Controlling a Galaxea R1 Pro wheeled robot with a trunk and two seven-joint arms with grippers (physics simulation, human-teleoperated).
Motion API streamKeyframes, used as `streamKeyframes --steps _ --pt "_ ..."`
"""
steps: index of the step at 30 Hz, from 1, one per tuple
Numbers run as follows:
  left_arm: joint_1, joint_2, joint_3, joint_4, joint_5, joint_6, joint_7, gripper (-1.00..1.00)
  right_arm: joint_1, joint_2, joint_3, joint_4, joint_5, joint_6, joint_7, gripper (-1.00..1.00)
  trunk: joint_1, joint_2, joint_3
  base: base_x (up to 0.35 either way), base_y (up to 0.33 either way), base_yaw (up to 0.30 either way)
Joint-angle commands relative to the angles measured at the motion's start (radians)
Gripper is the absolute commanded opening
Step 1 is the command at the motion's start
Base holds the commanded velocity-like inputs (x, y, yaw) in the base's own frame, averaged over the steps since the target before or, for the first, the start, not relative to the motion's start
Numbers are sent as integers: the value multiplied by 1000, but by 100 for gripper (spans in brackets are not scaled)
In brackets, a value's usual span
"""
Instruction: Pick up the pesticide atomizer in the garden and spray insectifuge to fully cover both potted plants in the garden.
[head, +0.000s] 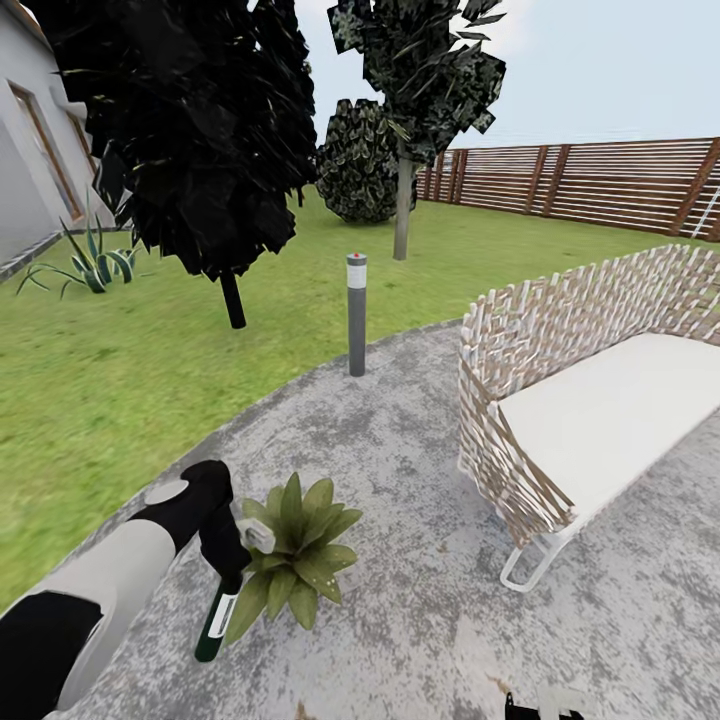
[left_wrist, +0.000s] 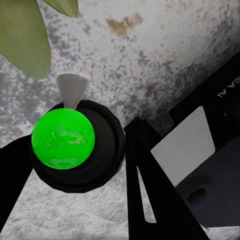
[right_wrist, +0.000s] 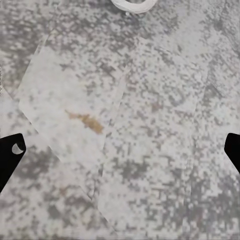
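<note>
My left gripper (head: 228, 548) is shut on the pesticide atomizer (head: 213, 622), a slim dark bottle with a white label that hangs tilted just over the patio. Its pale head touches the leaves of a potted plant (head: 297, 558), a low green rosette on the stone. In the left wrist view the atomizer (left_wrist: 64, 139) is a black round body with a bright green ball and a grey nozzle, black fingers (left_wrist: 150, 195) on either side, a leaf (left_wrist: 22, 37) close by. My right gripper (right_wrist: 120, 150) is open over bare stone.
The round grey stone patio (head: 400, 600) borders the lawn (head: 110, 370). A grey bollard lamp (head: 356, 315) stands at the patio's edge. A wicker sofa (head: 600, 400) with a white cushion fills the right side. Dark trees (head: 200, 140), a wooden fence (head: 600, 185) and a house wall (head: 30, 150) lie beyond.
</note>
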Motion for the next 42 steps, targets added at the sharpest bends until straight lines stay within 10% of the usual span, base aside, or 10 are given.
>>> streamKeyframes --steps 1,14,42 --pt "0 1 -3 -2 -6 11 -9 -100 -1 1 -7 1 10 -3 -4 100 0 0 -2 0 0 0" --pt "1 -1 -2 -3 -6 12 -9 -100 -1 -1 -8 1 9 -3 -5 100 38 -70 -53 0 0 0" --pt "111 3 8 13 10 7 111 -100 -1 -5 -7 2 13 -3 -2 100 38 -70 -56 -1 -1 0"
